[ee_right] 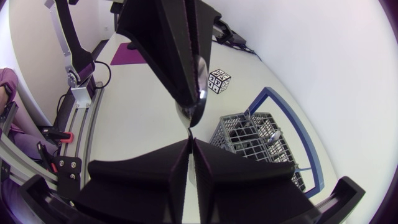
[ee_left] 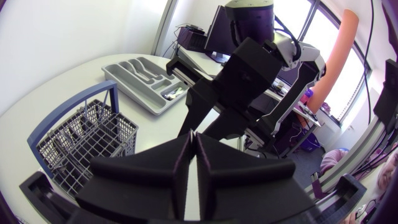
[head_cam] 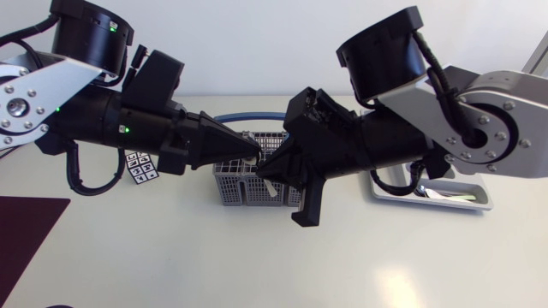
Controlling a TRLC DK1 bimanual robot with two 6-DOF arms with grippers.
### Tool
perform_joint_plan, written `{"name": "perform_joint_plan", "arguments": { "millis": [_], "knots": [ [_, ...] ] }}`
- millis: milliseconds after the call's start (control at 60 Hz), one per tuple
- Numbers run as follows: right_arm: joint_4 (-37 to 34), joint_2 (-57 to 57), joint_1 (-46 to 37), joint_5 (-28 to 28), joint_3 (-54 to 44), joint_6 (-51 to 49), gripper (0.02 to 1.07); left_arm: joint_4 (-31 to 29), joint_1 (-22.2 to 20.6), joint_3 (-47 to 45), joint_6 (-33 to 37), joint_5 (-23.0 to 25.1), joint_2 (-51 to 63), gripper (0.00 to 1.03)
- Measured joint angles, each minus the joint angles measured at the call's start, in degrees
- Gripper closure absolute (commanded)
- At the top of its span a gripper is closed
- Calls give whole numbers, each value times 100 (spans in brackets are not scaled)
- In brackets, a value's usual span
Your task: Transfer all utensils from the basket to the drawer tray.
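Above the grey wire basket (head_cam: 229, 184) my two grippers meet tip to tip. The left gripper (head_cam: 253, 156) is shut on the bowl end of a shiny spoon (ee_right: 198, 87). The right gripper (head_cam: 267, 169) is shut on the same spoon, whose pale handle (head_cam: 272, 186) hangs just under its fingers. In the right wrist view the left gripper (ee_right: 194, 93) points down at the right gripper (ee_right: 190, 146), with the basket (ee_right: 261, 143) beside them and more utensils standing in it. The grey drawer tray (head_cam: 469, 204) lies at the right and holds a few utensils. The left wrist view shows the tray (ee_left: 140, 74) beyond the basket (ee_left: 81, 143).
The basket has a blue hoop handle (head_cam: 248, 115). A small black-and-white marker cube (head_cam: 141, 167) sits on the table left of the basket. A dark purple mat (head_cam: 26, 231) lies at the front left corner. My right arm hangs over the tray's far end.
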Motion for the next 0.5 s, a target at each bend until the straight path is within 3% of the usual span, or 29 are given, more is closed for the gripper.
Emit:
{"name": "perform_joint_plan", "arguments": {
  "millis": [167,300,383,500],
  "knots": [
    [-157,0,0,13,20,-2,98,0,2,0,-2,0,-11,47],
    [-232,0,-7,20,20,-2,98,0,46,0,-2,0,-37,46],
    [-297,0,-7,22,20,-2,98,0,83,0,-2,0,-66,35],
    [-363,13,-94,20,20,-20,98,-2,184,9,-2,-2,-96,31]
  ]
}}
